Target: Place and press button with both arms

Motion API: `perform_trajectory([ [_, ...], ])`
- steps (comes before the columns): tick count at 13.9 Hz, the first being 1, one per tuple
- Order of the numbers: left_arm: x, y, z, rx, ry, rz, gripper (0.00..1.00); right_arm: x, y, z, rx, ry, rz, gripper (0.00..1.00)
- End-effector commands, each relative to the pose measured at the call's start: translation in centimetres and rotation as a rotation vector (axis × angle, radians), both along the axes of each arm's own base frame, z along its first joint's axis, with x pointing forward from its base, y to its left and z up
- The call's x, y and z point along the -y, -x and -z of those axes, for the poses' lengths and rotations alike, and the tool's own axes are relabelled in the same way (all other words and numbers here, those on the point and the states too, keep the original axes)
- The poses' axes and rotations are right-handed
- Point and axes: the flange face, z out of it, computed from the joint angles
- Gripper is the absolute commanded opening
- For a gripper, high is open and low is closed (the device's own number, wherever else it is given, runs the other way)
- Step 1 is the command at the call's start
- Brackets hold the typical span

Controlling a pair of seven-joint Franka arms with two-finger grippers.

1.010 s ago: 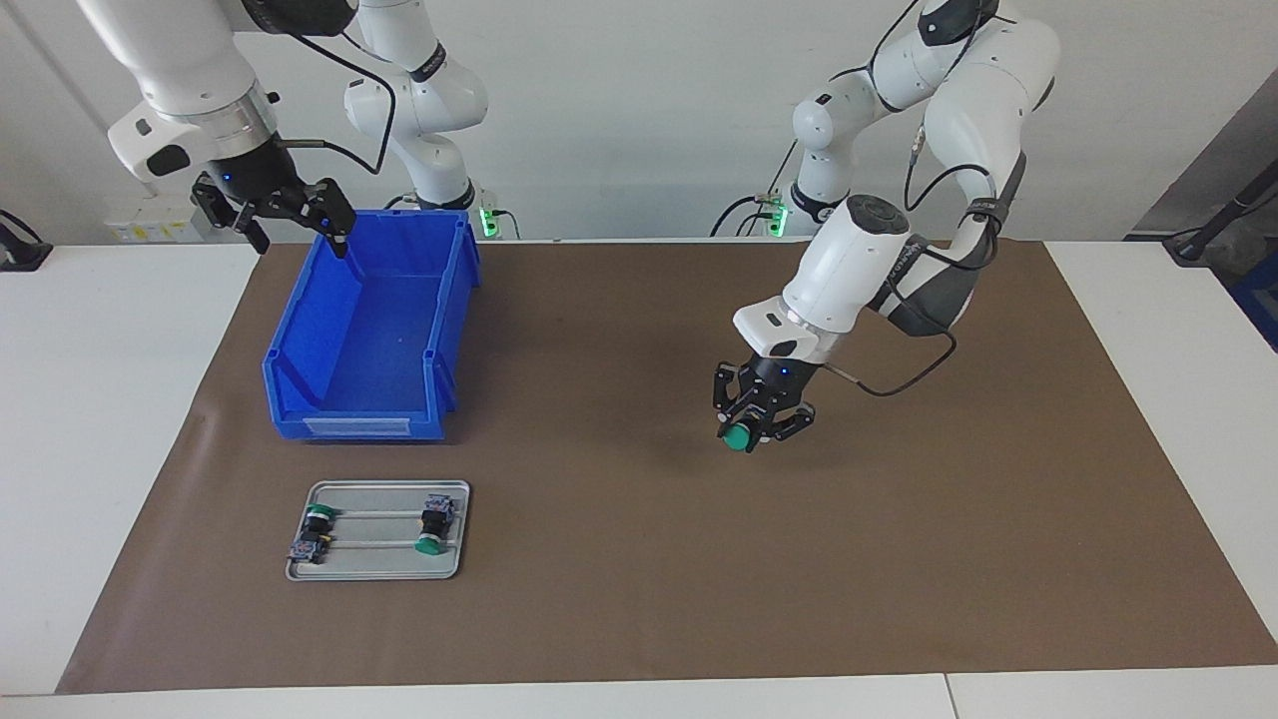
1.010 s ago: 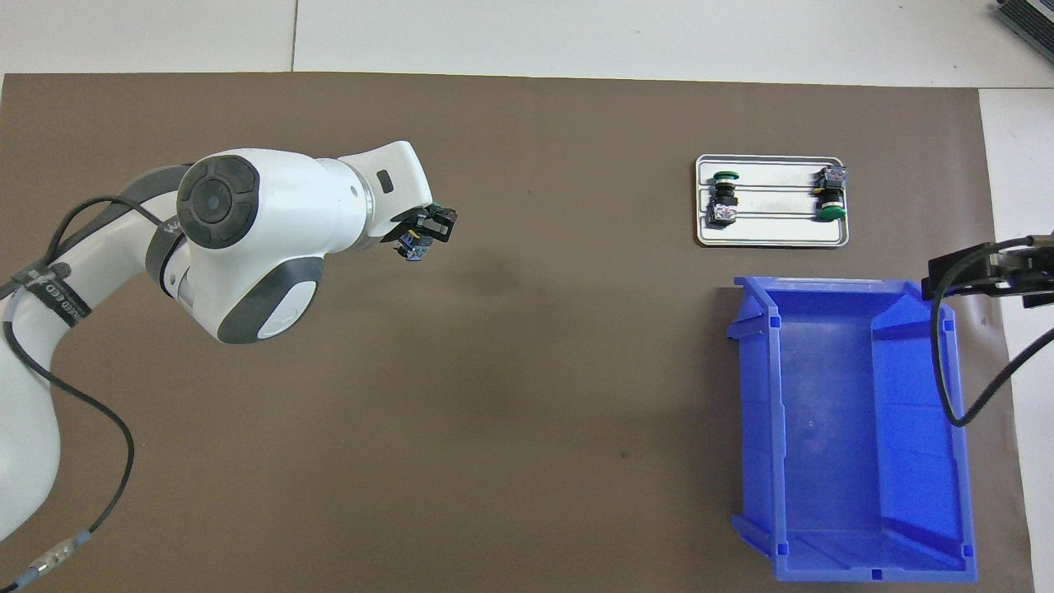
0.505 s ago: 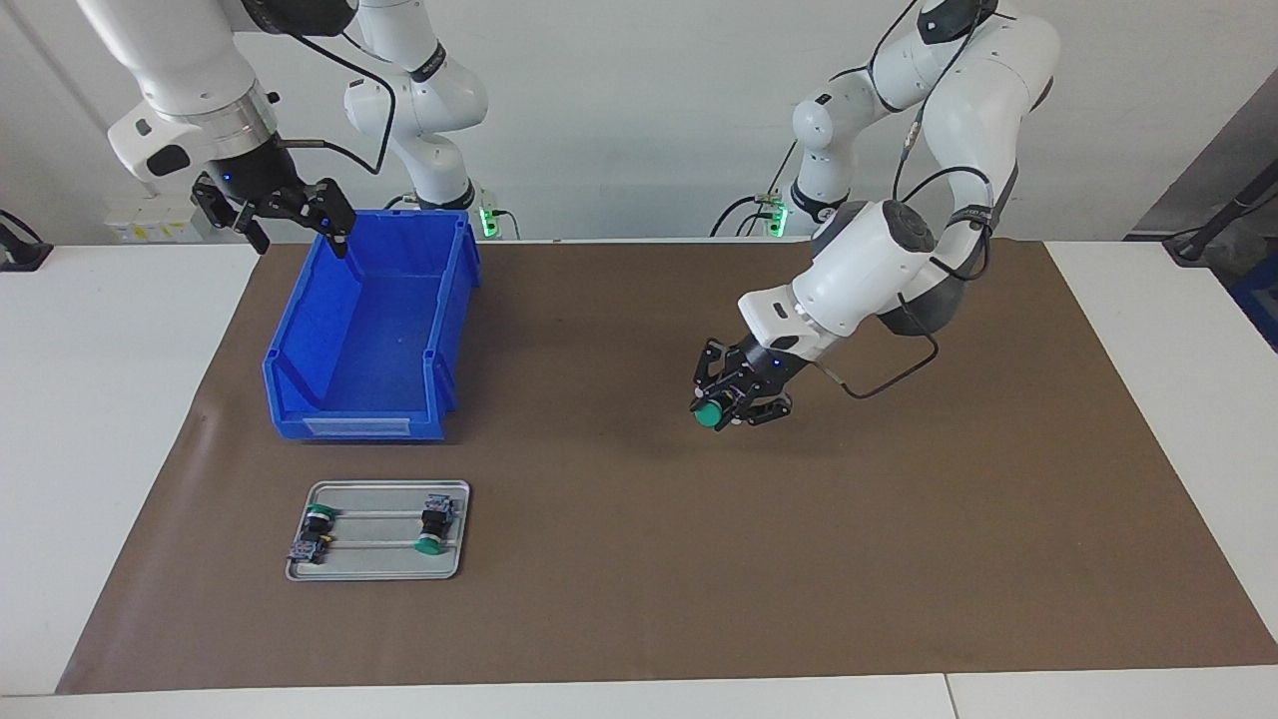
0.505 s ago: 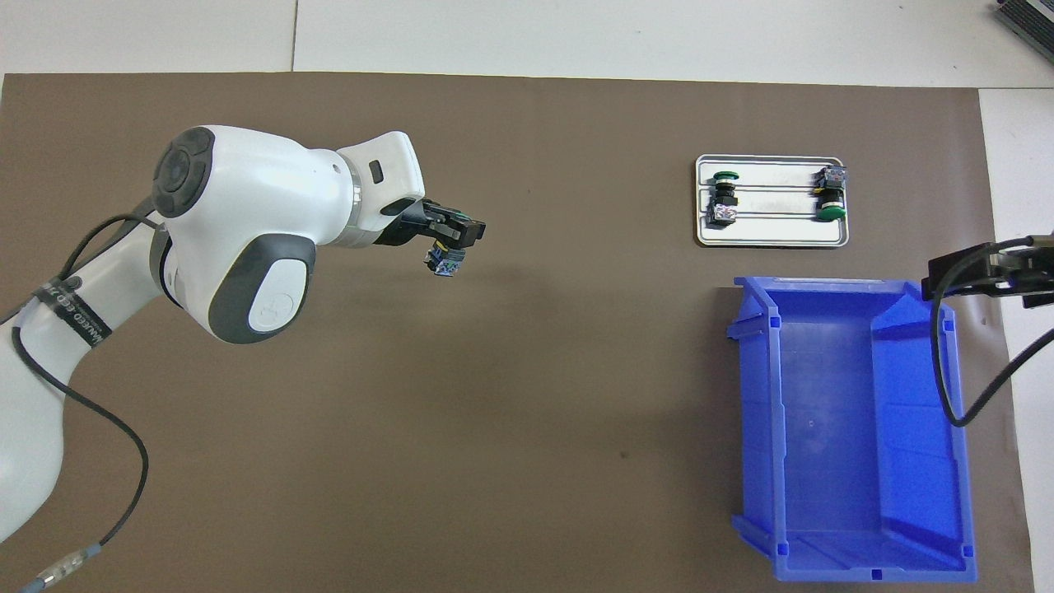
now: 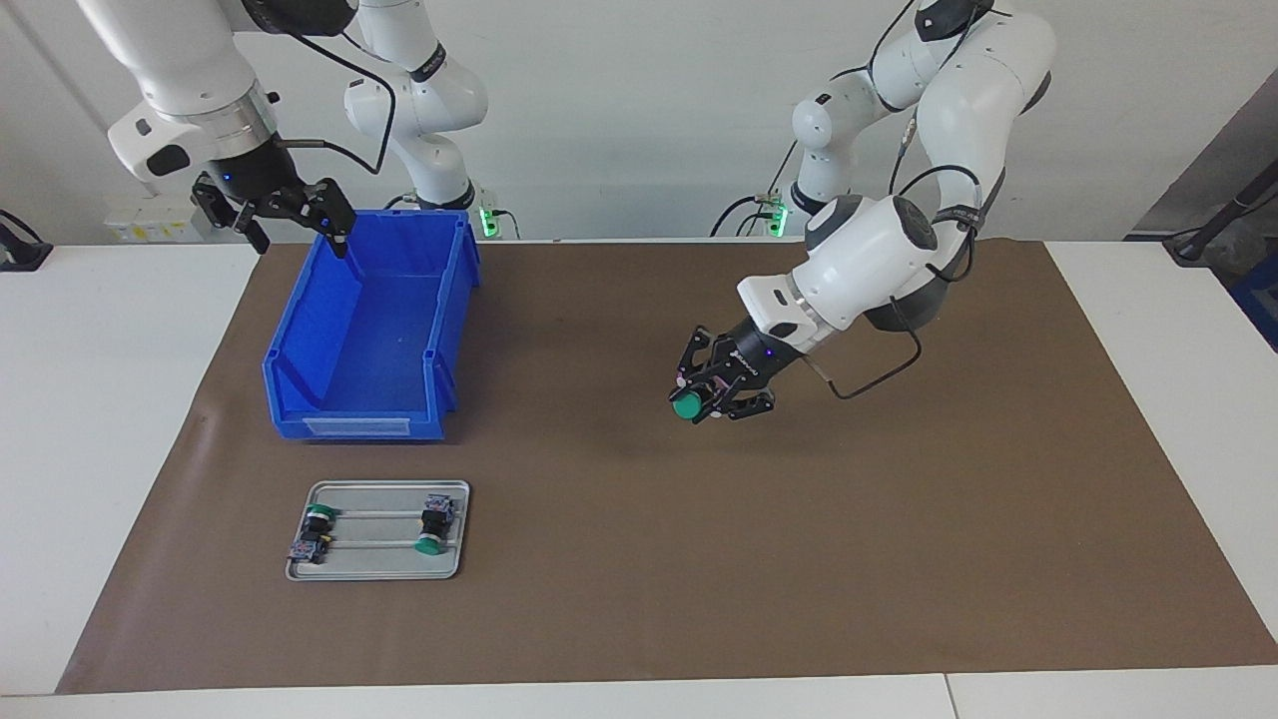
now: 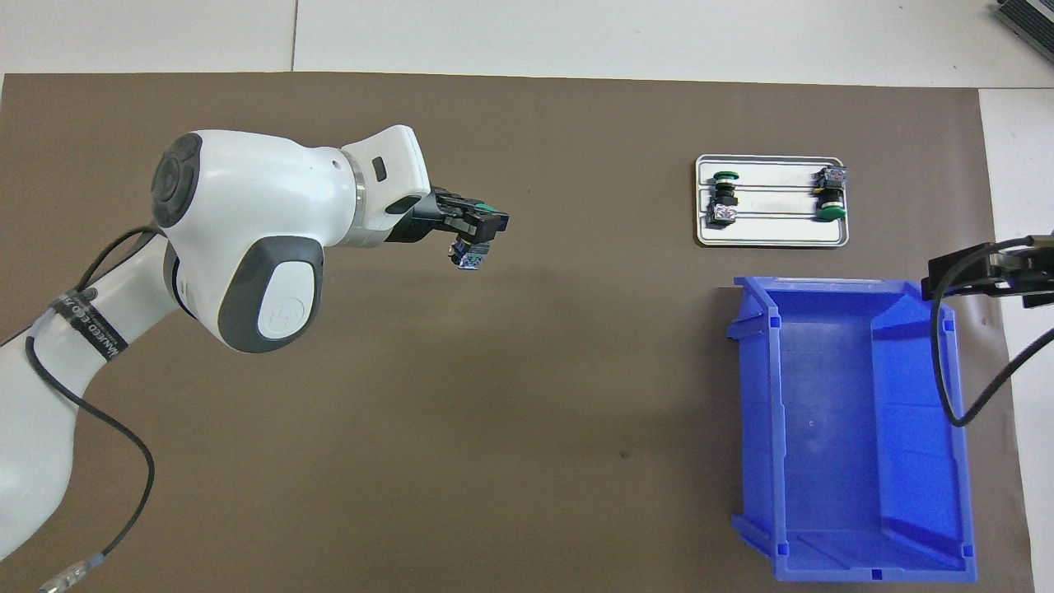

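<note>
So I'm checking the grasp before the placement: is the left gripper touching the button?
Touching. In the facing view the left gripper is clamped on the button, held up over the mat with its shadow apart from it.

Tray with two switches – farther from robots than bin, toward right arm's end.

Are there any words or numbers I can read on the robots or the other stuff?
Black band on the left arm: white letters, too blurred to read.
Left gripper: a tiny white mark, too small to read.
Blue bin front label: no readable text.
Tray and button: no words seen.
</note>
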Motion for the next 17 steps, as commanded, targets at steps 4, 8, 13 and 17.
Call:
perform_trajectory([
  [4,0.2,2.3,-1.5,-0.031,-0.216,-0.054,0.00,0.3,0.6,-0.2,-0.002,-0.019,-0.022,1.00],
  [8,-0.1,2.5,-1.2,-0.032,-0.298,-0.078,0.00,0.3,0.6,-0.2,-0.002,-0.019,-0.024,1.00],
  [13,-0.5,2.6,-2.5,0.079,-0.466,-0.152,0.00,0.3,0.6,-0.2,-0.002,-0.019,-0.022,1.00],
  [17,-2.8,1.8,-4.1,0.068,-0.427,-0.195,0.00,0.3,0.6,-0.2,-0.004,-0.019,-0.022,1.00],
])
